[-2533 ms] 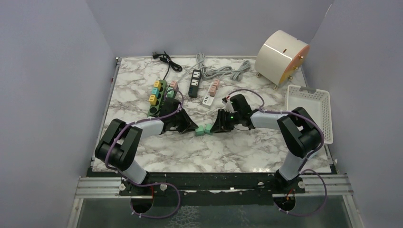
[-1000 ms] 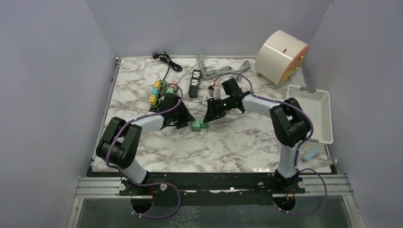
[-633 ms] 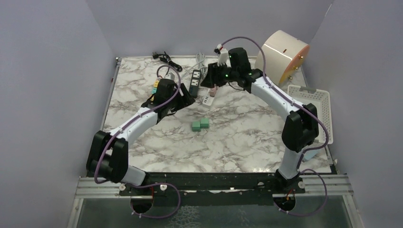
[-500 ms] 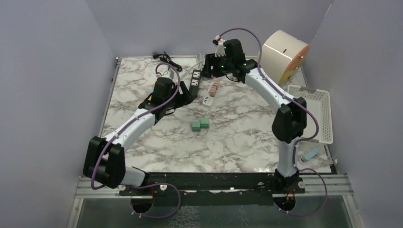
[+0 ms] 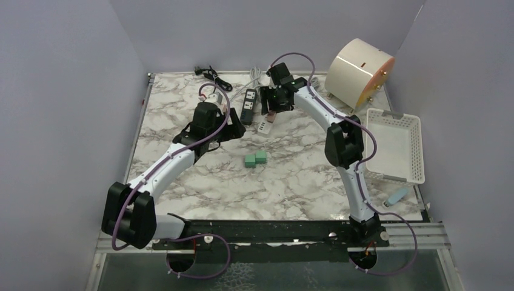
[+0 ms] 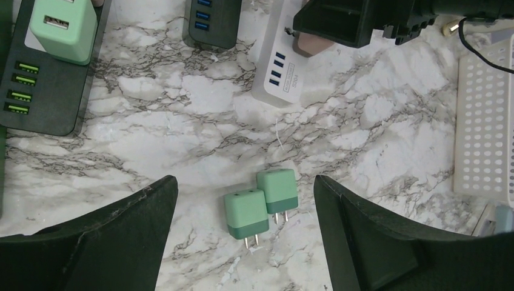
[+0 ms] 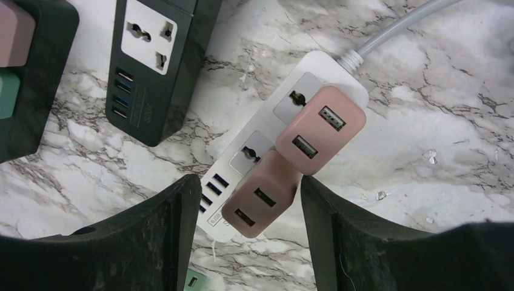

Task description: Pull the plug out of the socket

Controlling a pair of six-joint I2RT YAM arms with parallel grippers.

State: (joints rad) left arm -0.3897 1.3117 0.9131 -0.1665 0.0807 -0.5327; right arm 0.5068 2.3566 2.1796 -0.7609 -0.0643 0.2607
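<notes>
One pink plug lies inside the spread right hand; socketed.

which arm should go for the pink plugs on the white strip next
Right. The right fingers are open directly over the nearer pink plug on the white strip. The left fingers are open over two loose green plugs, off to the side of that strip.

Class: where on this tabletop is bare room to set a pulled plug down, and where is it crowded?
Bare marble: nearer than the two green plugs, and between them and the white basket. Crowded: the far middle, with black power strip, white power strip and cables.
</notes>
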